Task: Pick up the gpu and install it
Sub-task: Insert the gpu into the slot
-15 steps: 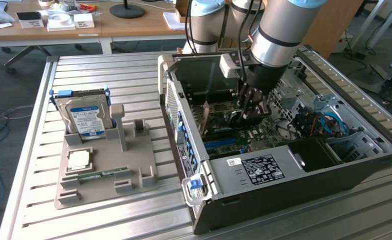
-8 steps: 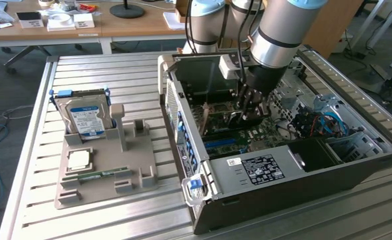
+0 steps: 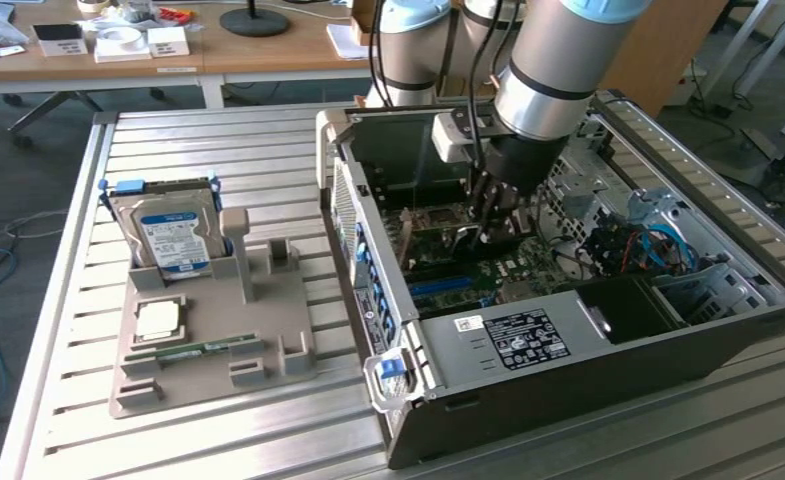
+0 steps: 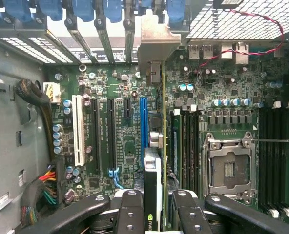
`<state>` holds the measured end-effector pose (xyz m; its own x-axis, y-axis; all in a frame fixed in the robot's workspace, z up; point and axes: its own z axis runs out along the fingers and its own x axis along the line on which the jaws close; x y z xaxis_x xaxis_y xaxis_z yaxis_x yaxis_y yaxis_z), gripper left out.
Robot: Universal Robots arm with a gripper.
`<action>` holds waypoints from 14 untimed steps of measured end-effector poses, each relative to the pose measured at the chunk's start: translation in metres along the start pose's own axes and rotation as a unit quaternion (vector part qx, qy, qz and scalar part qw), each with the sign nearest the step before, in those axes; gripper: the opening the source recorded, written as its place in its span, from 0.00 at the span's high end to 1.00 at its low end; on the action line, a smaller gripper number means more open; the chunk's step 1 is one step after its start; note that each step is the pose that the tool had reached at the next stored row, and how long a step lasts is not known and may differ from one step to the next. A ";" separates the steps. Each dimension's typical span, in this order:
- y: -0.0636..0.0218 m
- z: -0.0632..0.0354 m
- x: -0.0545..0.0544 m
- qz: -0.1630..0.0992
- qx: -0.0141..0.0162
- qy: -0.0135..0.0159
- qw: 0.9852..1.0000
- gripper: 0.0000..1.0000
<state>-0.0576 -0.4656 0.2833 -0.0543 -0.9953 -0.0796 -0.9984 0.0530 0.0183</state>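
Note:
My gripper (image 4: 154, 207) is shut on the gpu (image 4: 153, 170), which I see edge-on as a thin dark card with a green logo between the black fingers (image 4: 131, 209). Its silver bracket (image 4: 156, 41) reaches the slot covers at the case's rear wall. The card hangs over the motherboard, right beside the long blue slot (image 4: 143, 122); whether it touches the board I cannot tell. In the exterior view the gripper (image 3: 492, 235) is lowered deep inside the open computer case (image 3: 499, 350), with the arm standing above it.
A grey holder (image 3: 212, 350) to the exterior view's left carries a hard drive (image 3: 172, 235), a processor (image 3: 159, 320) and a green memory stick (image 3: 205, 348). Inside the case are a processor socket (image 4: 230, 168), memory slots (image 4: 188, 141), cable bundles (image 4: 42, 190) and blue latches (image 4: 110, 9).

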 end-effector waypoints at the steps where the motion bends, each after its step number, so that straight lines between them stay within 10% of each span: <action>1: 0.0002 0.0000 0.000 0.000 0.000 0.000 1.000 0.73; 14: 0.0038 0.0047 0.001 0.000 0.000 0.000 1.000 0.73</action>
<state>-0.0614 -0.4655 0.2787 -0.0542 -0.9953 -0.0797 -0.9984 0.0529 0.0182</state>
